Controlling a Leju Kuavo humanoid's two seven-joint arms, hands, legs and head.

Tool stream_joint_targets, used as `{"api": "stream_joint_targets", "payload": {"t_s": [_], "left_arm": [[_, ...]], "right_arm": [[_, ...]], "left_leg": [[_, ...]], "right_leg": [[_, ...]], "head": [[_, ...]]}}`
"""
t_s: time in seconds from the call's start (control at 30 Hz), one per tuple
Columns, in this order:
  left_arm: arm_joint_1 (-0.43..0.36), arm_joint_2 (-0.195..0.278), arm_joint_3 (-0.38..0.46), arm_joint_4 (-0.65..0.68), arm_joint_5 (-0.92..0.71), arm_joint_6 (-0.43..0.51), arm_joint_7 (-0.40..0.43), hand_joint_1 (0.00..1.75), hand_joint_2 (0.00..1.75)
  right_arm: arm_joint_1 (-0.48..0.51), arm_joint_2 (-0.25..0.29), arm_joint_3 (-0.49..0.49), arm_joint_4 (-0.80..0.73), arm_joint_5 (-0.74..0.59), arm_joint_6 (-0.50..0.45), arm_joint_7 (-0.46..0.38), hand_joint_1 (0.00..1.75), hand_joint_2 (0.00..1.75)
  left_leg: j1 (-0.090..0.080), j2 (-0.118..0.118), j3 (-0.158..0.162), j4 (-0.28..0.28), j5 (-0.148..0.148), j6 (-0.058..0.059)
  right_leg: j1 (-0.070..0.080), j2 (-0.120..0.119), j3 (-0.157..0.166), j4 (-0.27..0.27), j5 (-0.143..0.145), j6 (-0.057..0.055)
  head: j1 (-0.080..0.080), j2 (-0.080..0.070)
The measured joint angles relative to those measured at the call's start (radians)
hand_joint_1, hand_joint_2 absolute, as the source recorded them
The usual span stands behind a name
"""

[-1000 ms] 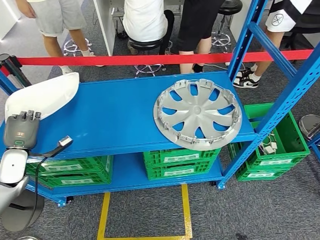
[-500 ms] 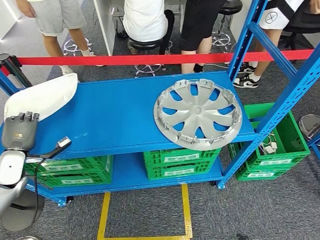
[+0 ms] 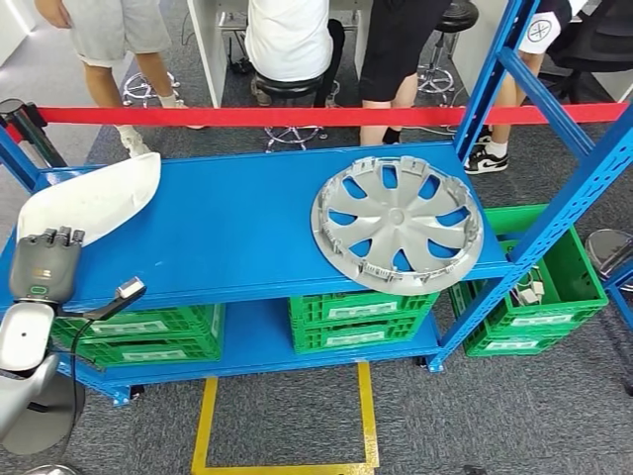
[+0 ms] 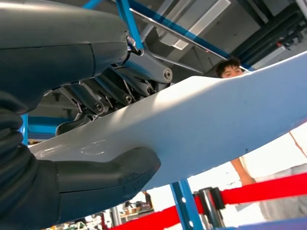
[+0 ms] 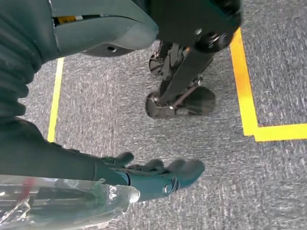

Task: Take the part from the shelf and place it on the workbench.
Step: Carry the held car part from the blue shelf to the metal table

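Green crates (image 3: 363,322) under the shelf; left hand (image 3: 45,265) fingers grip white part (image 3: 93,200), right hand (image 5: 159,175) loose, empty.

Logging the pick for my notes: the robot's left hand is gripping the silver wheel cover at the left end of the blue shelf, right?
Not quite. The left robot hand grips the white panel at the left end of the blue shelf, as the head view shows. The silver wheel cover lies untouched toward the right end.

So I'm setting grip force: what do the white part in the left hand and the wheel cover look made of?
White part: likely painted or moulded plastic; smooth, glossy shell, soft highlights in the left wrist view. Wheel cover: probably silver-painted plastic rather than metal; matte grey, with moulded clips round its rim. Left hand grips the white part.
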Motion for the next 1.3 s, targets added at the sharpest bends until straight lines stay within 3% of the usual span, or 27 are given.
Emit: {"api": "stream_joint_targets", "payload": {"t_s": [0.03,0.13,0.2,0.27,0.33,0.4,0.47,0.5,0.53,0.57,0.63,0.7,0.8,0.83,0.87,0.9,0.97,1.0,1.03,1.07,1.1,1.13,1.2,1.23,1.3], "left_arm": [[0.004,-0.002,0.001,0.0,0.0,-0.001,-0.001,1.75,1.75],[0.01,-0.005,0.006,-0.004,0.0,-0.006,-0.002,1.75,1.75],[0.012,-0.005,0.01,-0.01,0.0,-0.009,-0.002,1.75,1.75],[0.016,-0.004,0.012,-0.015,0.0,-0.01,0.0,1.75,1.75],[0.021,-0.003,0.012,-0.022,0.0,-0.013,0.005,1.75,1.75],[0.026,-0.001,0.012,-0.031,0.0,-0.018,0.011,1.75,1.75],[0.032,0.002,0.012,-0.038,0.0,-0.022,0.015,1.75,1.75],[0.038,0.003,0.012,-0.041,0.0,-0.024,0.016,1.75,1.75],[0.043,0.004,0.012,-0.044,0.0,-0.025,0.017,1.75,1.75],[0.047,0.006,0.012,-0.048,0.0,-0.025,0.019,1.75,1.75],[0.051,0.011,0.014,-0.058,0.0,-0.026,0.021,1.75,1.75],[0.055,0.016,0.019,-0.068,0.0,-0.026,0.024,1.75,1.75],[0.068,0.019,0.025,-0.075,0.0,-0.026,0.025,1.75,1.75],[0.072,0.02,0.027,-0.077,0.0,-0.026,0.025,1.75,1.75],[0.076,0.02,0.029,-0.079,0.0,-0.026,0.025,1.75,1.75],[0.079,0.02,0.031,-0.08,0.0,-0.025,0.025,1.75,1.75],[0.087,0.02,0.036,-0.082,0.0,-0.025,0.025,1.75,1.75],[0.091,0.02,0.038,-0.082,0.0,-0.025,0.024,1.75,1.75],[0.096,0.02,0.04,-0.082,0.0,-0.025,0.024,1.75,1.75],[0.101,0.02,0.042,-0.082,0.0,-0.025,0.023,1.75,1.75],[0.105,0.02,0.045,-0.082,0.0,-0.025,0.022,1.75,1.75],[0.108,0.02,0.047,-0.083,0.0,-0.026,0.021,1.75,1.75],[0.111,0.021,0.052,-0.085,0.0,-0.026,0.021,1.75,1.75],[0.111,0.022,0.054,-0.086,0.0,-0.026,0.021,1.75,1.75],[0.114,0.023,0.055,-0.089,0.0,-0.026,0.021,1.75,1.75]], "right_arm": [[0.001,0.0,0.0,0.0,0.0,0.0,0.0,0.0,1.75],[0.0,0.001,-0.001,0.0,0.0,-0.001,0.0,0.0,1.75],[-0.002,0.002,-0.002,0.0,0.0,-0.001,0.0,0.0,1.75],[-0.003,0.002,-0.003,0.001,0.0,0.0,0.0,0.0,1.75],[-0.004,0.002,-0.004,0.001,0.001,0.0,-0.001,0.0,1.75],[-0.004,0.002,-0.004,0.0,0.002,0.0,-0.003,0.0,1.75],[-0.005,0.002,-0.004,0.0,0.003,0.0,-0.004,0.0,1.75],[-0.005,0.002,-0.004,0.0,0.004,0.001,-0.005,0.0,1.75],[-0.004,0.002,-0.004,0.001,0.004,0.001,-0.006,0.0,1.75],[-0.004,0.002,-0.004,0.001,0.005,0.001,-0.007,0.0,1.75],[-0.004,0.002,-0.004,0.001,0.005,0.002,-0.01,0.0,1.75],[-0.004,0.002,-0.004,0.001,0.005,0.002,-0.014,0.0,1.75],[-0.001,0.002,-0.005,0.0,0.005,0.002,-0.018,0.0,1.75],[0.002,0.002,-0.005,0.0,0.005,0.002,-0.018,0.0,1.75],[0.004,0.003,-0.005,0.001,0.005,0.002,-0.018,0.0,1.75],[0.005,0.003,-0.005,0.001,0.006,0.003,-0.018,0.0,1.75],[0.005,0.005,-0.005,0.001,0.006,0.004,-0.018,0.0,1.75],[0.004,0.005,-0.005,0.001,0.006,0.003,-0.018,0.0,1.75],[0.004,0.005,-0.005,0.001,0.006,0.002,-0.018,0.0,1.75],[0.004,0.005,-0.005,0.001,0.007,0.001,-0.018,0.0,1.75],[0.003,0.005,-0.005,0.001,0.008,0.0,-0.018,0.0,1.75],[0.003,0.005,-0.005,0.001,0.008,-0.001,-0.018,0.0,1.75],[-0.001,0.006,-0.005,0.001,0.01,-0.003,-0.018,0.0,1.75],[-0.004,0.006,-0.005,0.001,0.012,-0.005,-0.018,0.0,1.75],[-0.006,0.008,-0.005,0.001,0.014,-0.006,-0.018,0.0,1.75]], "left_leg": [[0.001,0.0,0.0,0.001,0.0,-0.001],[0.006,-0.001,-0.005,0.01,-0.003,-0.014],[0.004,-0.003,-0.015,0.018,-0.001,-0.028],[0.003,-0.004,-0.024,0.021,0.007,-0.04],[0.005,-0.004,-0.036,0.037,-0.012,-0.05],[0.006,-0.005,-0.072,0.12,-0.079,-0.058],[0.007,-0.005,-0.12,0.248,-0.15,-0.062],[0.006,-0.005,-0.132,0.288,-0.163,-0.063],[0.007,-0.005,-0.127,0.296,-0.156,-0.063],[0.007,-0.005,-0.104,0.266,-0.132,-0.063],[0.008,-0.005,-0.021,0.137,-0.081,-0.062],[0.007,-0.008,0.035,0.04,-0.065,-0.054],[0.004,-0.01,0.029,0.021,-0.054,-0.033],[0.004,-0.008,0.021,0.022,-0.045,-0.025],[0.005,-0.007,0.011,0.021,-0.034,-0.016],[0.006,-0.006,-0.001,0.02,-0.022,-0.009],[0.003,-0.005,-0.028,0.021,0.001,-0.002],[0.001,-0.005,-0.043,0.022,0.012,-0.002],[-0.001,-0.005,-0.058,0.022,0.023,-0.002],[-0.002,-0.005,-0.072,0.023,0.034,-0.002],[-0.004,-0.005,-0.084,0.023,0.044,-0.004],[-0.005,-0.005,-0.095,0.024,0.053,-0.006],[-0.006,-0.005,-0.109,0.024,0.071,-0.014],[-0.005,-0.005,-0.112,0.023,0.08,-0.02],[-0.002,-0.004,-0.114,0.017,0.097,-0.033]], "right_leg": [[0.0,0.0,0.009,-0.012,0.018,0.001],[0.0,-0.001,0.11,-0.193,0.097,0.001],[0.002,0.002,0.143,-0.257,0.102,-0.008],[0.003,0.004,0.136,-0.261,0.103,-0.026],[0.001,0.003,0.127,-0.266,0.111,-0.046],[0.0,0.002,0.114,-0.271,0.124,-0.062],[0.001,0.002,0.095,-0.272,0.139,-0.069],[0.002,0.001,0.085,-0.272,0.147,-0.07],[0.002,0.002,0.075,-0.271,0.155,-0.069],[0.001,0.002,0.064,-0.271,0.164,-0.067],[0.002,0.002,0.045,-0.27,0.182,-0.059],[0.004,0.004,0.034,-0.272,0.202,-0.048],[0.004,0.005,0.032,-0.285,0.229,-0.03],[0.003,0.003,0.027,-0.283,0.222,-0.025],[0.002,0.002,0.018,-0.265,0.196,-0.02],[0.001,0.0,0.004,-0.224,0.151,-0.016],[0.002,-0.001,-0.028,-0.093,0.047,-0.011],[0.002,-0.001,-0.036,-0.03,0.017,-0.011],[0.003,-0.001,-0.032,0.006,0.009,-0.012],[0.004,-0.001,-0.011,0.009,0.02,-0.015],[0.006,-0.001,0.026,-0.021,0.04,-0.019],[0.009,-0.001,0.08,-0.085,0.056,-0.026],[0.014,0.0,0.184,-0.225,0.049,-0.038],[0.017,0.0,0.211,-0.271,0.04,-0.042],[0.022,0.001,0.209,-0.293,0.043,-0.049]], "head": [[0.0,0.0],[0.001,0.0],[0.003,0.0],[0.002,0.0],[0.0,0.0],[-0.005,0.0],[-0.008,0.0],[-0.008,0.0],[-0.008,0.0],[-0.008,0.0],[-0.009,0.0],[-0.008,0.0],[-0.01,0.0],[-0.01,0.0],[-0.008,0.0],[-0.006,0.0],[-0.003,0.0],[-0.003,0.0],[-0.003,0.0],[-0.003,0.0],[-0.003,0.0],[-0.004,0.0],[-0.005,0.0],[-0.004,0.0],[-0.002,0.0]]}}
